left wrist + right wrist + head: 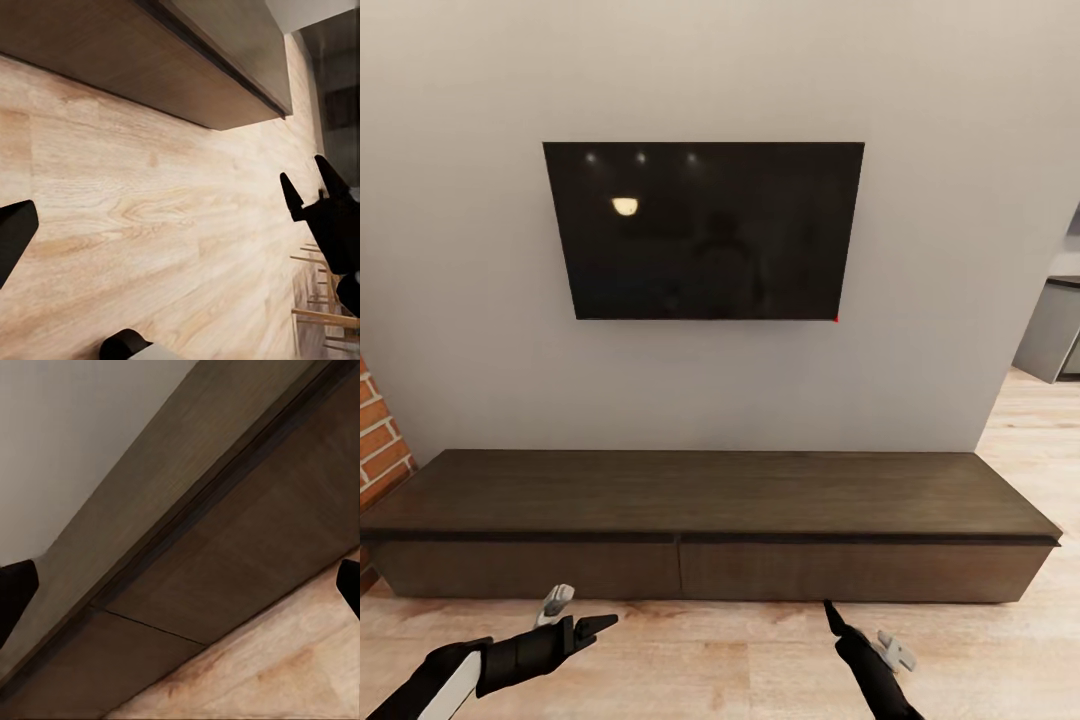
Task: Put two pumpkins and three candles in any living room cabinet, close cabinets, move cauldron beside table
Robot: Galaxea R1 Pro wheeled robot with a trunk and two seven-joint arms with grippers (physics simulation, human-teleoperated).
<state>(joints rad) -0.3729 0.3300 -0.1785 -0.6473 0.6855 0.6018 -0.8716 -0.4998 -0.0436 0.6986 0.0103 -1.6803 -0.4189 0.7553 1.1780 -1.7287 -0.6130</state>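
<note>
The cabinet (710,490) is a long, low dark-brown unit against the grey wall, and both plain front panels sit flush and closed. Its top is bare. The pumpkins are out of view. My left gripper (575,615) hovers over the wood floor in front of the left panel, open and holding nothing. My right gripper (862,632) hangs low before the right panel, also open and holding nothing. In the right wrist view the cabinet front (225,570) and the seam between its panels lie close ahead of the spread fingertips (15,592). The left wrist view shows the cabinet's underside edge (187,82) and the right gripper (309,191).
A black wall-mounted TV (705,230) hangs above the cabinet. A brick wall (380,440) borders the left end. A grey kitchen unit (1050,330) stands past the wall's right corner. Light wooden furniture legs (322,307) stand on the floor to my right.
</note>
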